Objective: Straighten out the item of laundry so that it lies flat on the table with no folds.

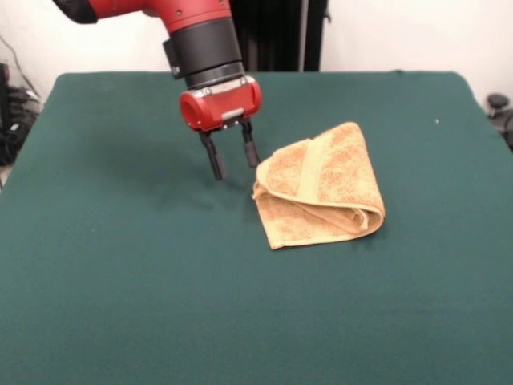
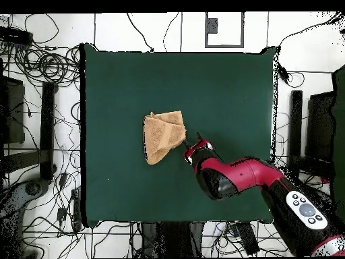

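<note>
The tan terry towel (image 1: 323,186) lies folded over on itself in a thick wedge on the dark green table (image 1: 120,265), with a woven band running across its top layer. In the overhead view the towel (image 2: 164,135) sits near the table's (image 2: 121,88) middle. My gripper (image 1: 235,159) hangs just beside the towel's edge, to its left in the front view, fingers open and empty, tips close to the cloth top. In the overhead view the gripper (image 2: 192,149) is just right of the towel. The white loop tag is hidden.
The red and black arm (image 2: 269,185) reaches in from the table's near right corner in the overhead view. Cables and stands (image 2: 40,67) lie on the floor around the table.
</note>
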`<state>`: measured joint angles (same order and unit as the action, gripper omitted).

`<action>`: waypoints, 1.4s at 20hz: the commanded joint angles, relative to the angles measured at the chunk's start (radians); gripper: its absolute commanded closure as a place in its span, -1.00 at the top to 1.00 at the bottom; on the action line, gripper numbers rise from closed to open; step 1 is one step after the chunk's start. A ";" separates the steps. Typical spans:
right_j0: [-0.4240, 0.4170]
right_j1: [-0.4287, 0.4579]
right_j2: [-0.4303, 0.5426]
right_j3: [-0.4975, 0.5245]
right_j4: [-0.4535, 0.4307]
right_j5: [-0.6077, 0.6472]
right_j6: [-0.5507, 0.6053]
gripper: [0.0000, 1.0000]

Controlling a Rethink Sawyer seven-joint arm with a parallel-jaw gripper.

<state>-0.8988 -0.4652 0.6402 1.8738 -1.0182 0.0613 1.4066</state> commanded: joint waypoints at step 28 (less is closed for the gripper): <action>-0.062 -0.007 0.225 -0.005 0.030 0.102 0.009 1.00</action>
<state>-1.0336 -0.4783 0.8285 1.8742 -1.0065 0.0617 1.4066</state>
